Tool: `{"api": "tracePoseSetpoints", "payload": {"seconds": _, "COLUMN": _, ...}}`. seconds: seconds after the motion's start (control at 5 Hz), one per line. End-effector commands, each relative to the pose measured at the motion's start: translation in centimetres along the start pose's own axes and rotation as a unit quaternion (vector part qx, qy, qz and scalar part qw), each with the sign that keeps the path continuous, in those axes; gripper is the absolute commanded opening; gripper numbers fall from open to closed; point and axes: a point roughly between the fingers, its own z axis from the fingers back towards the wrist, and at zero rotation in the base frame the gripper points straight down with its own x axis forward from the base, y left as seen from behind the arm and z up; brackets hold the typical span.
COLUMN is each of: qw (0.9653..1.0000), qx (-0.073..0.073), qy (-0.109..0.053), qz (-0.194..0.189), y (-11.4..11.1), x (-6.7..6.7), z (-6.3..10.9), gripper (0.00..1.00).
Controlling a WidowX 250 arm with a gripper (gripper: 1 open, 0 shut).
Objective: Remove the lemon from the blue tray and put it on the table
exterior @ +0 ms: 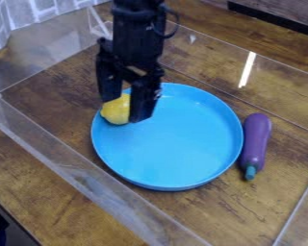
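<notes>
Above the left edge of the dish, the black two-fingered gripper points straight down, its jaws spread wide on either side of the small smooth yellow lemon without clasping it. That fruit lies inside the large round bright blue tray, against its left rim. Just right of the tray, a long purple eggplant rests on the dark brown wood-plank table.
</notes>
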Motion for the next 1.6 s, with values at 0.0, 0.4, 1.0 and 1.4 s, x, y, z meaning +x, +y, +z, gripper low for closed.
{"api": "tracePoseSetpoints", "payload": {"seconds": 0.0, "qw": 0.9995, "qx": 0.0, "qy": -0.027, "qz": -0.013, "y": 0.9, "x": 0.0, "z": 0.3, "gripper": 1.0}}
{"api": "tracePoseSetpoints", "payload": {"seconds": 0.4, "qw": 0.9965, "qx": 0.008, "qy": -0.061, "qz": -0.056, "y": 1.9, "x": 0.5, "z": 0.4, "gripper": 1.0}}
{"api": "tracePoseSetpoints", "payload": {"seconds": 1.0, "qw": 0.9922, "qx": 0.012, "qy": -0.102, "qz": -0.07, "y": 2.6, "x": 1.3, "z": 0.6, "gripper": 1.0}}
{"api": "tracePoseSetpoints", "payload": {"seconds": 1.4, "qw": 0.9916, "qx": 0.01, "qy": -0.105, "qz": -0.075, "y": 3.4, "x": 2.0, "z": -0.3, "gripper": 1.0}}
